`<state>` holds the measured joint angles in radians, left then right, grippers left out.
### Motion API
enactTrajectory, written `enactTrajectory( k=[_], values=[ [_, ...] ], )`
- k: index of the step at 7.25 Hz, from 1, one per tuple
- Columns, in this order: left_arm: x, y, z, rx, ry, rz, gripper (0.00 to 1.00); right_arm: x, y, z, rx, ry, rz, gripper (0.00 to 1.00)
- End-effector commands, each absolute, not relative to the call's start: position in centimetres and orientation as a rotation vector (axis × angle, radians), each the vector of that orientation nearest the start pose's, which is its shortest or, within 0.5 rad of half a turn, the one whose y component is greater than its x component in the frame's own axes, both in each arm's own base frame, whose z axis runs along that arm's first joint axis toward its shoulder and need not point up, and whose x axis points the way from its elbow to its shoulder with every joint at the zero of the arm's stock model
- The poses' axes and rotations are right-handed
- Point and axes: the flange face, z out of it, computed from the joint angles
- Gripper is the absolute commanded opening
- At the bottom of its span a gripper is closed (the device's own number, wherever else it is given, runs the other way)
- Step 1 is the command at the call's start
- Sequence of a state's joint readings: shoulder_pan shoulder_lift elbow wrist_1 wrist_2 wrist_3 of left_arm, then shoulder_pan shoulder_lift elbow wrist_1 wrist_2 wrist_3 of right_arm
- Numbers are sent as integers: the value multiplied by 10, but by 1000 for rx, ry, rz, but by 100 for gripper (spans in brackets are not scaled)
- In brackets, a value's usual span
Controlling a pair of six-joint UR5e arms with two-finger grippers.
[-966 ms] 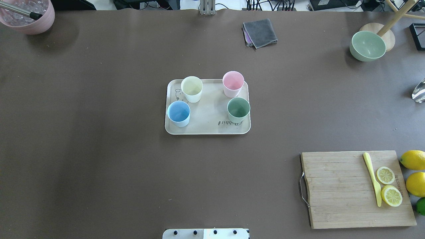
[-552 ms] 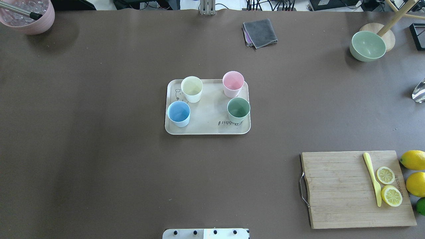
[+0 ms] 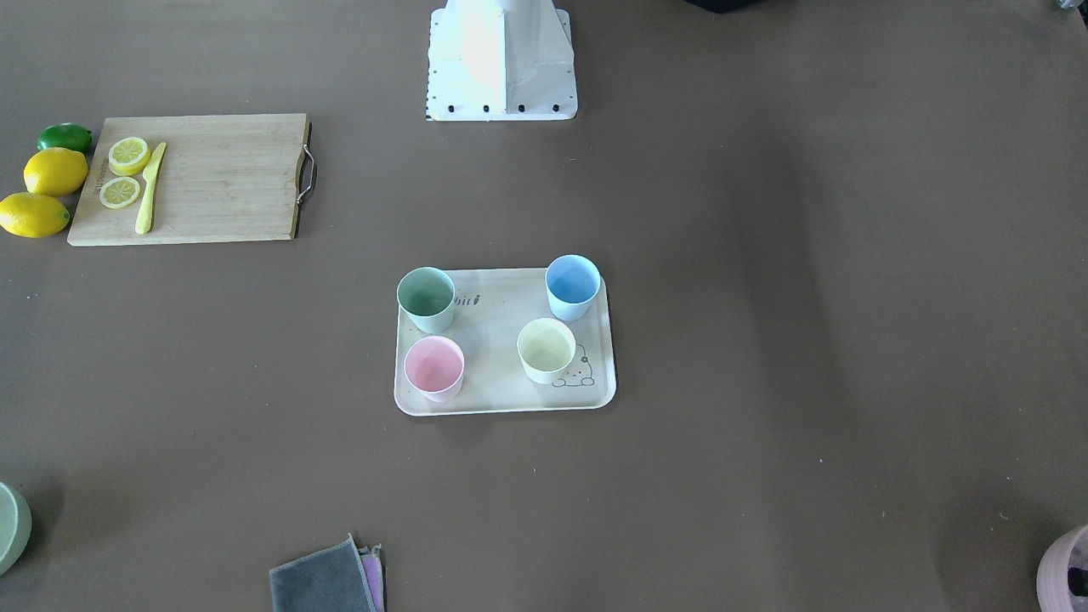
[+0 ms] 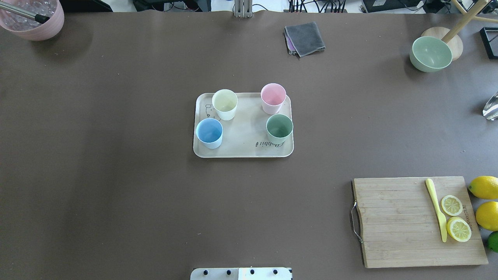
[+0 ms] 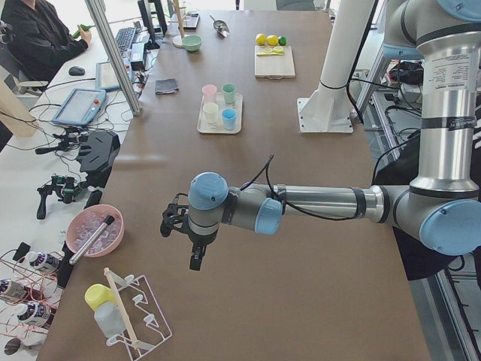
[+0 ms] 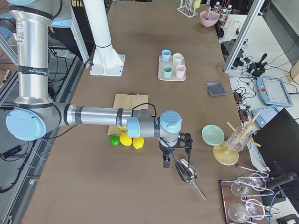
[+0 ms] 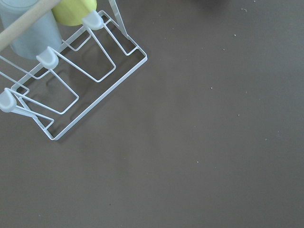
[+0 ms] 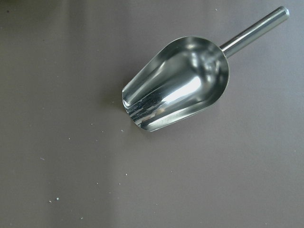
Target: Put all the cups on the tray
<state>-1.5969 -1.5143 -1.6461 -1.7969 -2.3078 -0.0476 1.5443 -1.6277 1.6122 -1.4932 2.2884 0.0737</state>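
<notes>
The beige tray (image 4: 245,134) lies at the table's middle and also shows in the front-facing view (image 3: 493,340). All four cups stand upright on it: cream-yellow (image 4: 225,102), pink (image 4: 273,96), light blue (image 4: 209,131) and sage green (image 4: 279,126). My left gripper (image 5: 197,259) hangs over the table's far left end, far from the tray. My right gripper (image 6: 166,161) hangs over the far right end. Both show only in the side views, so I cannot tell whether they are open or shut.
A wooden cutting board (image 4: 416,221) with lemon slices and a yellow knife lies near right, with lemons (image 4: 484,186) beside it. A green bowl (image 4: 431,53), a grey cloth (image 4: 305,38) and a pink pot (image 4: 33,17) stand at the far edge. A metal scoop (image 8: 178,97) lies under the right wrist and a wire rack (image 7: 71,76) under the left.
</notes>
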Motion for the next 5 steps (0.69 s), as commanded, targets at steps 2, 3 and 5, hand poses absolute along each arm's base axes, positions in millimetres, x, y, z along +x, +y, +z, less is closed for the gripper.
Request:
enactTrajectory(
  k=[2,3,5],
  values=[
    [-79,-483,625,229,735,22,98,56,-475,662,24,-718,23,100],
    [-79,-484,624,231,735,22,98,56,-476,662,23,-718,24,100],
    [-79,-484,626,228,735,21,98,55,-477,662,23,-718,24,100]
  ],
)
